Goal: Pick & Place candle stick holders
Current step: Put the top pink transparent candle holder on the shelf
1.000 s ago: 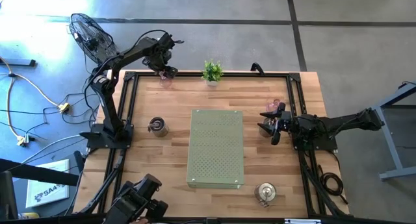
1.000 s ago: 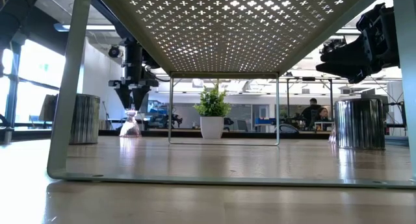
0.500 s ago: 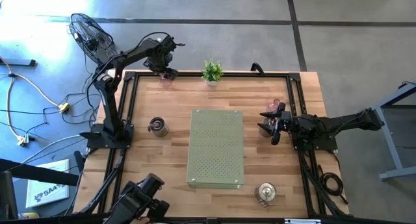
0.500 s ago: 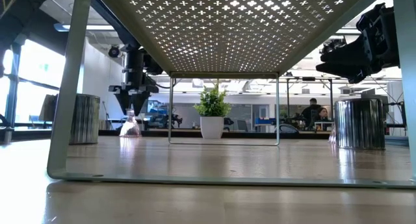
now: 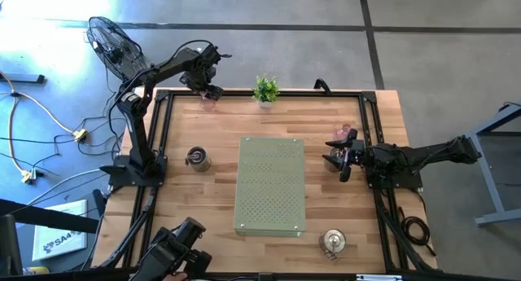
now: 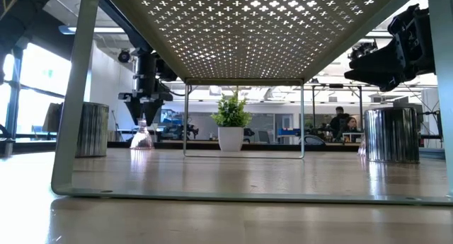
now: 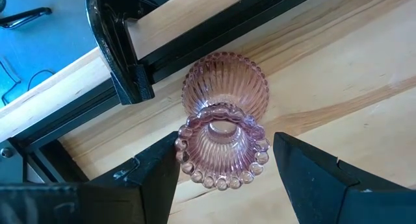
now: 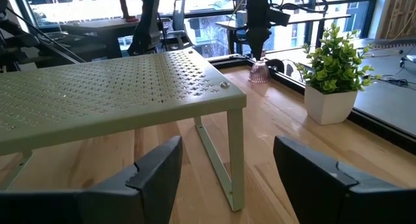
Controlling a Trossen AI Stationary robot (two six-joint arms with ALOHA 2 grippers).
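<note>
Left gripper (image 7: 224, 160) above pink ribbed glass candle holder (image 7: 224, 123) at desk's (image 5: 195, 126) far left corner; jaws wide, holder centred between, fingers (image 7: 153, 175) clear of glass. Right gripper (image 5: 340, 154) idle by desk's right edge, jaws open.

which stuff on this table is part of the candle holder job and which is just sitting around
Part of the job:
pink glass holder under the left pincer
silver holder by the left arm's base
silver holder at the near edge
pink holder by the right pincer

Just sitting around:
potted plant
green perforated shelf
fan
</note>
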